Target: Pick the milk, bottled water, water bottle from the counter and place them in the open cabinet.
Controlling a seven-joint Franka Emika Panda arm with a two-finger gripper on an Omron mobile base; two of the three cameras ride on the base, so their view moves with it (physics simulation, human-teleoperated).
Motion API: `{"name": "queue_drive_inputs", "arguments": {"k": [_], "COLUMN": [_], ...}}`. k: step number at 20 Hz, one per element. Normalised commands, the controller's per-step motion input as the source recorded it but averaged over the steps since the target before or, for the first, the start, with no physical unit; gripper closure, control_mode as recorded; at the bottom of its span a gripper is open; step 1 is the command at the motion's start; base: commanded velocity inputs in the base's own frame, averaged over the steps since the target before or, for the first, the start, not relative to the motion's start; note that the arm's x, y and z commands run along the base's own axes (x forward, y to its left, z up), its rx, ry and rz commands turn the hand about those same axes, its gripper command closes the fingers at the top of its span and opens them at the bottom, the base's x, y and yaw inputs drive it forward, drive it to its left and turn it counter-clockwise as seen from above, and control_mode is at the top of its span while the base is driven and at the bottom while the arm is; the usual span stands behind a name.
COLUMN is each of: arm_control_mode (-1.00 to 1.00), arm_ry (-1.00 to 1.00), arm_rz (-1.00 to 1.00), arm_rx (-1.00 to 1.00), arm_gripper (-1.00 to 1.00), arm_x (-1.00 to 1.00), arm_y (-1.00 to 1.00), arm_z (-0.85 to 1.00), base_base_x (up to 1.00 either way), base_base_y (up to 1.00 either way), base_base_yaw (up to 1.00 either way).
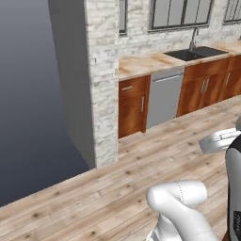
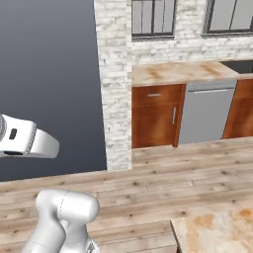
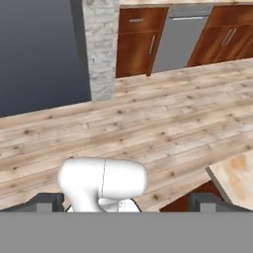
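My gripper (image 3: 127,201) is open. Its two dark fingertips (image 3: 49,200) stand far apart at the bottom of the hand view, and no object is between them. A corner of the counter (image 2: 217,231), beige marble with rust veins, shows at the lower right of the right base view. The same counter (image 3: 238,179) sits at the right edge of the hand view. The hand looks out over bare wooden floor toward the kitchen wall. The milk, the bottled water, the water bottle and the open cabinet are out of view.
A white brick pillar (image 1: 101,84) stands ahead, with a dark grey wall to its left. To its right runs a narrower stone top with a sink (image 1: 190,54), above low cupboards (image 1: 134,106) and a steel dishwasher (image 1: 164,99). Plank floor (image 2: 163,183) lies in between.
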Motion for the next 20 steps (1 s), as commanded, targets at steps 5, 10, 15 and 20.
{"name": "queue_drive_inputs", "arguments": {"k": [5,10,15,20], "arm_control_mode": [1.00,1.00,1.00,1.00], "arm_ry": [0.00,0.00,0.00,0.00], "arm_rz": [0.00,0.00,0.00,0.00], "arm_rx": [0.00,0.00,0.00,0.00], "arm_gripper": [-1.00,-1.00,-1.00,-1.00], "arm_x": [0.00,0.00,0.00,0.00], "arm_y": [0.00,0.00,0.00,0.00], "arm_z": [0.00,0.00,0.00,0.00], "base_base_x": [-0.01,-0.04,-0.02,-0.10], "base_base_y": [-0.46,-0.42,-0.42,-0.34], "base_base_yaw": [-0.43,-0.41,-0.40,-0.34]}}
